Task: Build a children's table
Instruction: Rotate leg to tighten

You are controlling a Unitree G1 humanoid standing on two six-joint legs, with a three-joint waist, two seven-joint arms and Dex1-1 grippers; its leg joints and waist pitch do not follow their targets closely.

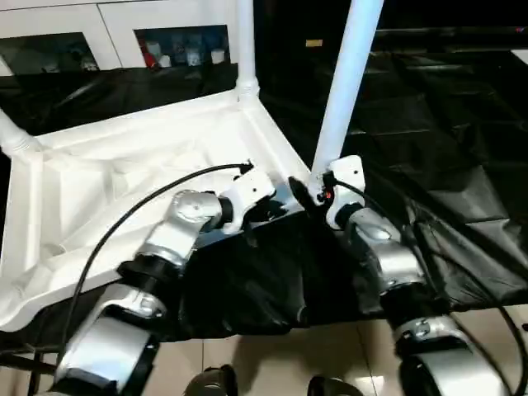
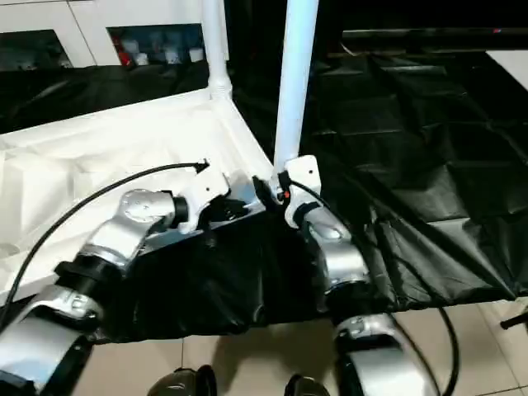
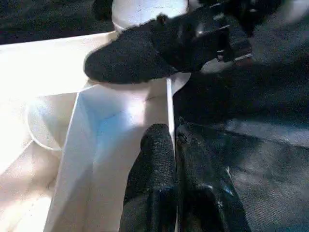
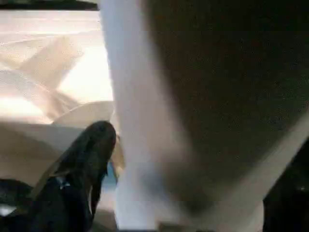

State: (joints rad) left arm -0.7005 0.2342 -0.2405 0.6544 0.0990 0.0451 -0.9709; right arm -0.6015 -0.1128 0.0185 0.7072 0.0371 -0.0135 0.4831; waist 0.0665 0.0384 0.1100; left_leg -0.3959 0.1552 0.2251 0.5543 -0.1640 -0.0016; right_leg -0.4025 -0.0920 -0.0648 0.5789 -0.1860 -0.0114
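Observation:
The children's table top (image 1: 124,173) lies upside down, ribbed underside up, on a black-draped table. A white leg (image 1: 246,41) stands in its far corner socket and another leg (image 1: 12,136) at the left corner. A third leg (image 1: 342,91) rises, slightly tilted, from the near right corner. My left gripper (image 3: 174,140) is shut on the top's thin rim wall (image 3: 169,106) close to that corner. My right gripper (image 1: 307,191) sits at the base of the third leg (image 4: 140,121), right beside it.
The black cloth (image 1: 445,124) covers the big table to the right and hangs over its front edge. A white cabinet with glass doors (image 1: 124,41) stands behind. Tiled floor (image 1: 330,346) lies below. A black cable (image 1: 124,214) arcs over my left forearm.

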